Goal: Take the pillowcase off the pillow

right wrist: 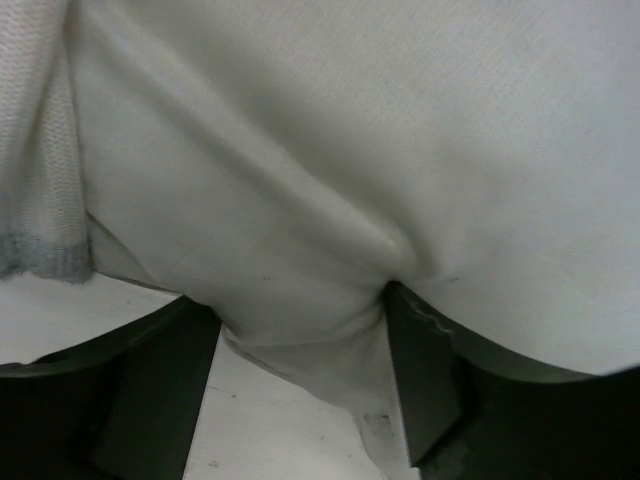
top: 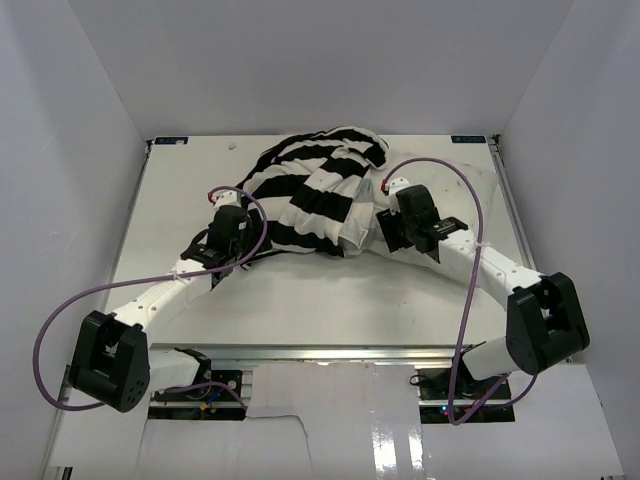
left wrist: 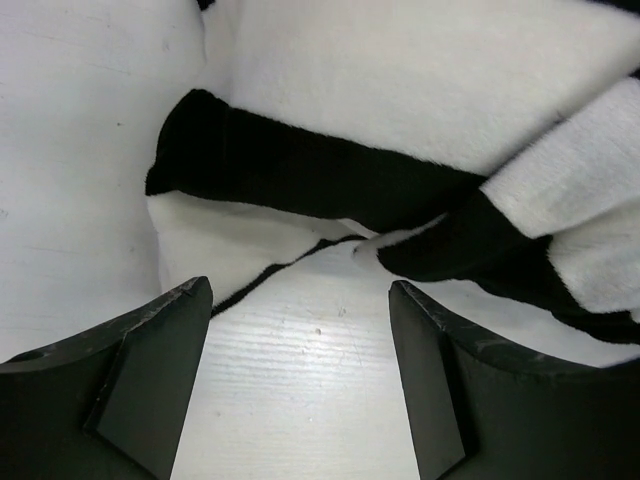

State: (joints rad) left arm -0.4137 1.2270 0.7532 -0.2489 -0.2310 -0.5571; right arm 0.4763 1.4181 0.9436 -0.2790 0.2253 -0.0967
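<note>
The left gripper (left wrist: 300, 290) has its jaws apart and empty, just before the striped pillowcase (left wrist: 300, 170). The right gripper (right wrist: 297, 300) has a corner of the pillow (right wrist: 350, 150) between its jaws; whether it pinches I cannot tell. The cover seems partly off, not yet separated.

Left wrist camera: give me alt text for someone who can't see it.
The left gripper stands open, nothing between its two dark fingers, over the white table. Just ahead lies the crumpled pillowcase, fuzzy with broad black and white stripes, filling the upper frame.
</note>
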